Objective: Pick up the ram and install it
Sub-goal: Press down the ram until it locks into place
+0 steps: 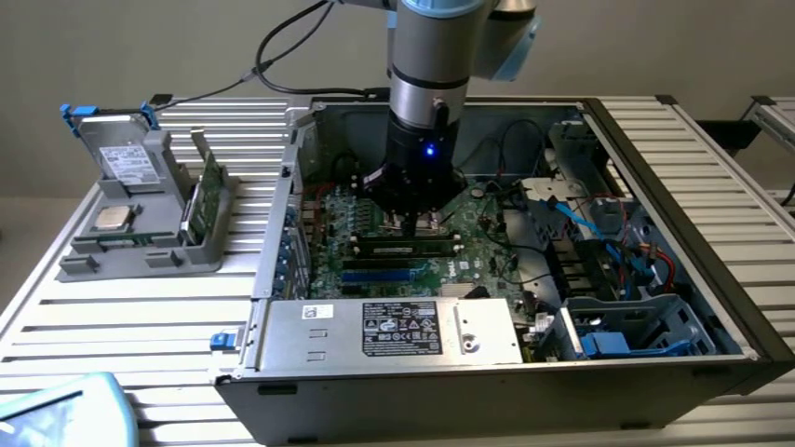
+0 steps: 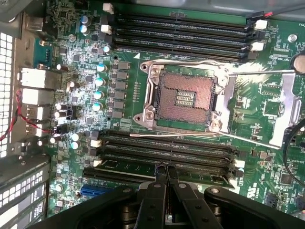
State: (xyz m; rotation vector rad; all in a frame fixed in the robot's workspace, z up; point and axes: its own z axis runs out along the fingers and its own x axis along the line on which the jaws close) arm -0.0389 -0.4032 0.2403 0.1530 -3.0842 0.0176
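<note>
The black two-fingered gripper (image 2: 166, 168) is pressed closed, its tips meeting with nothing between them, directly above the long green ram stick (image 2: 157, 168) that lies seated in a black memory slot just beside the open square processor socket (image 2: 185, 98) of the green motherboard (image 2: 267, 90). In the exterior view the gripper (image 1: 416, 223) stands over the ram (image 1: 404, 249) inside the open grey metal computer case (image 1: 671, 140).

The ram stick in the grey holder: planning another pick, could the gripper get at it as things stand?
Probably yes. The ram stick stands upright in the holder, its top edge uncovered. The gripper, shut, is down inside the case, so it would need lifting out first.
</note>
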